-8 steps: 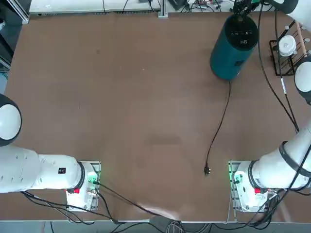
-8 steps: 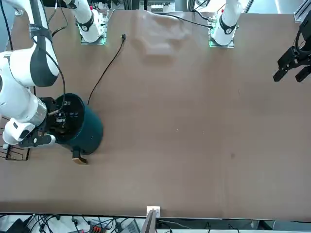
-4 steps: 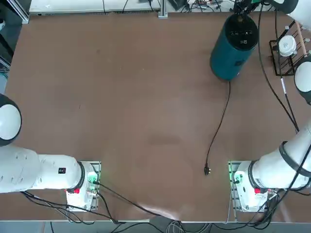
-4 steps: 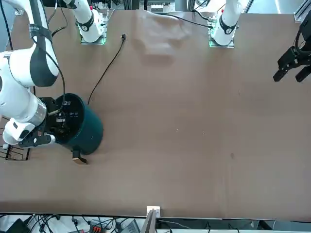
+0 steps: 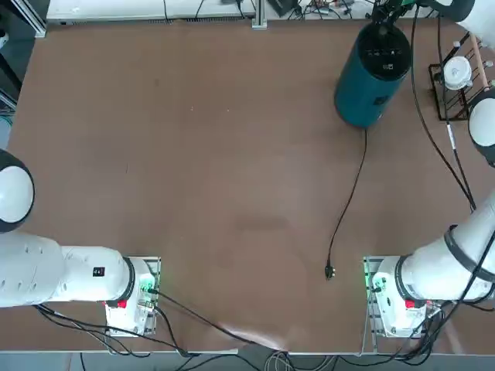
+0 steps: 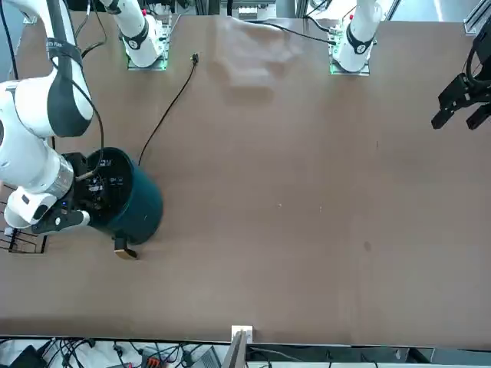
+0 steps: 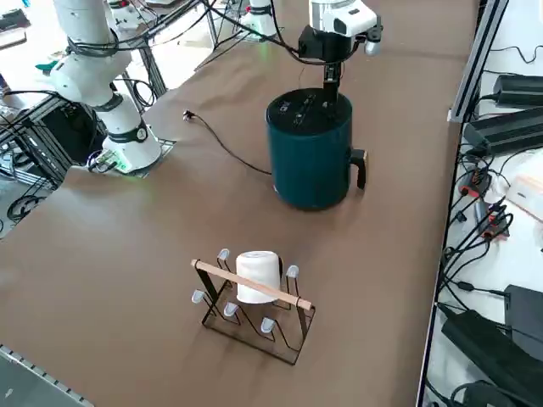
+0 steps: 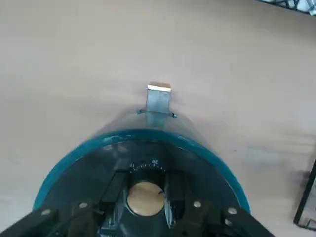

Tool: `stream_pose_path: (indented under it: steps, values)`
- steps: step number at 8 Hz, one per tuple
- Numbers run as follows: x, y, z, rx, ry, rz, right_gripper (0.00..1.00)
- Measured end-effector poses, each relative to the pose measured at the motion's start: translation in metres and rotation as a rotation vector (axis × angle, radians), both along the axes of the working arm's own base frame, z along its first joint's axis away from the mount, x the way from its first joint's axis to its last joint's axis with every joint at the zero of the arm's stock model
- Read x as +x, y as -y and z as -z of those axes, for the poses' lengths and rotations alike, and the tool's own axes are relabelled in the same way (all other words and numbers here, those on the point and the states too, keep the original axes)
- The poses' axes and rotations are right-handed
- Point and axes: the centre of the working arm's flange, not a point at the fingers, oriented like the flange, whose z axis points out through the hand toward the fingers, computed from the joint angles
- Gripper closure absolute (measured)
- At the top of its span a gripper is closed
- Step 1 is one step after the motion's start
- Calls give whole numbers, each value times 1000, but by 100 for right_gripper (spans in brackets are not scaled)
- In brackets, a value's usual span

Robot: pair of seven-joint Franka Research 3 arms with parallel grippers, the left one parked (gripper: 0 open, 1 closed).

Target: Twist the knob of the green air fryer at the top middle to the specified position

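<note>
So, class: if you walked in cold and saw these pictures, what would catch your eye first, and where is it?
The green air fryer stands tall near the table's far edge on the robot's right, its black cord trailing back toward the arms. The right end effector sits on its black top, fingers closed on the small tan knob. Nearby is a wire rack holding a white cup.

Wide brown matte tabletop (image 5: 216,154), evenly lit. Metal frame rail (image 7: 472,59) along far table edge. Black power bricks (image 7: 517,89) and tangled cables (image 7: 479,220) on pale floor beyond.
</note>
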Motion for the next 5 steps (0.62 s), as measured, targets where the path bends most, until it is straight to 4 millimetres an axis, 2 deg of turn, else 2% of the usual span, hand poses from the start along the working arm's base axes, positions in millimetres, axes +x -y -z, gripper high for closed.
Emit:
stream_pose_path:
  steps: [5]
  values:
    - [0,-1,0,-8,-5,-238,55]
